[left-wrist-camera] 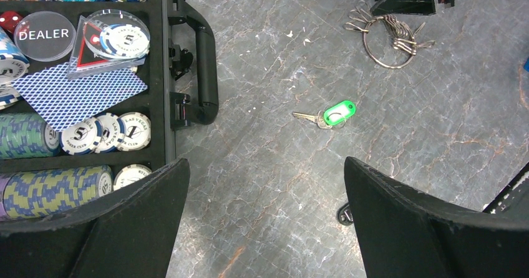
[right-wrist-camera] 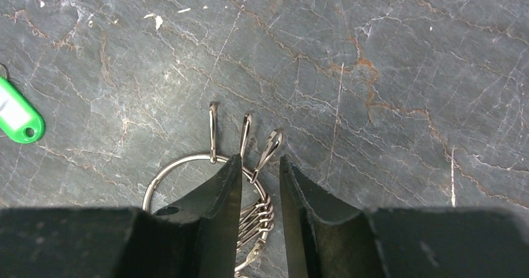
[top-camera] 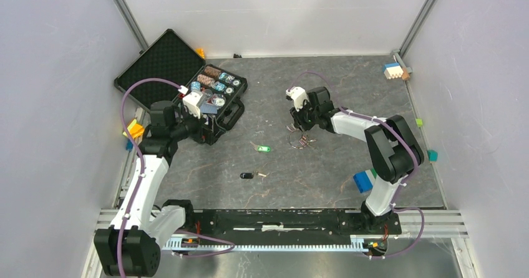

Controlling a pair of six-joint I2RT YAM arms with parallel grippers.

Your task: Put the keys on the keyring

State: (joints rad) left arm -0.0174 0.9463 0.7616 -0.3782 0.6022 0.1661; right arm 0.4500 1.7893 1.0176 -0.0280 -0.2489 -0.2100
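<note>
Green-headed key (left-wrist-camera: 337, 113), black-headed key (top-camera: 247, 176), silver keyring (left-wrist-camera: 394, 41) (grey veined table (left-wrist-camera: 281, 197))

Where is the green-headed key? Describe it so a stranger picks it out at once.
Start at the open black case of poker chips on the left of the dark table. On the bare top between that case and the keyring lies a small metal key. Its bright green plastic head sets it apart from the black-headed key nearer the arm bases.
</note>
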